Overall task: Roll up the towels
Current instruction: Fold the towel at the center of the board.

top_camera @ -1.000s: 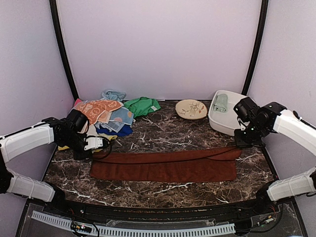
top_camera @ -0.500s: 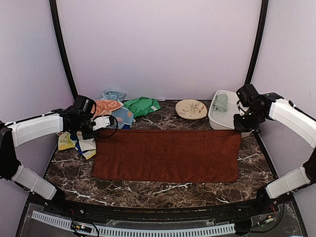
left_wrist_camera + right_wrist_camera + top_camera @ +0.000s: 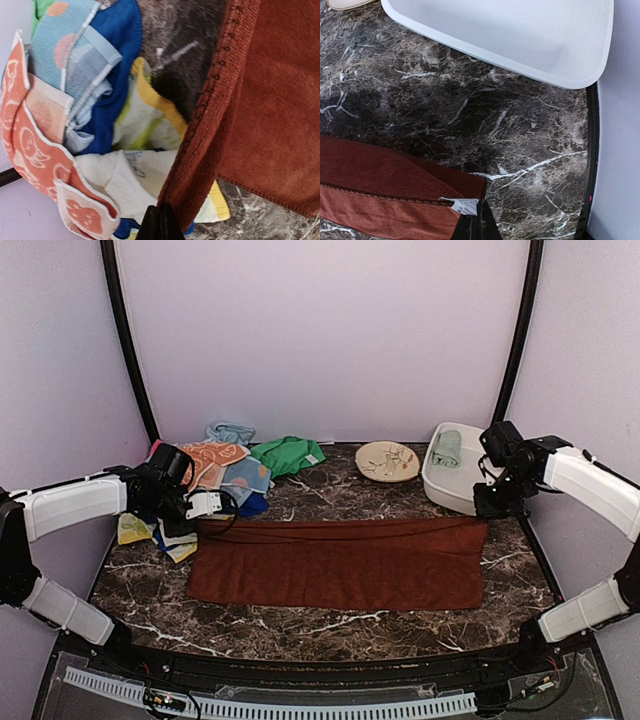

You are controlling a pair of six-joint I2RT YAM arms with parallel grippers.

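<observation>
From above, the maroon towel (image 3: 340, 562) lies lengthwise across the marble table (image 3: 330, 625). The left gripper (image 3: 200, 520) is at its far-left corner and the right gripper (image 3: 487, 512) at its far-right corner. A pile of patterned towels (image 3: 225, 475) sits just beyond its left end and a white tub (image 3: 440, 495) holding a mint towel (image 3: 446, 448) just beyond its right end. The far hem looks taut and slightly raised, so this seems to be the start of a fold. Lower both corners together, keep the hem straight, and let go only once the fold lies flat. In the left wrist view the jaws are pinched together on the thick stitched hem. The towel's terry pile is fuzzy, and soft orange, blue and yellow-trimmed cloths crumple beside it. In the right wrist view the jaws are closed on the corner by a small white label (image 3: 462, 205), with glossy veined marble and the tub's smooth rounded rim beyond the towel.
</observation>
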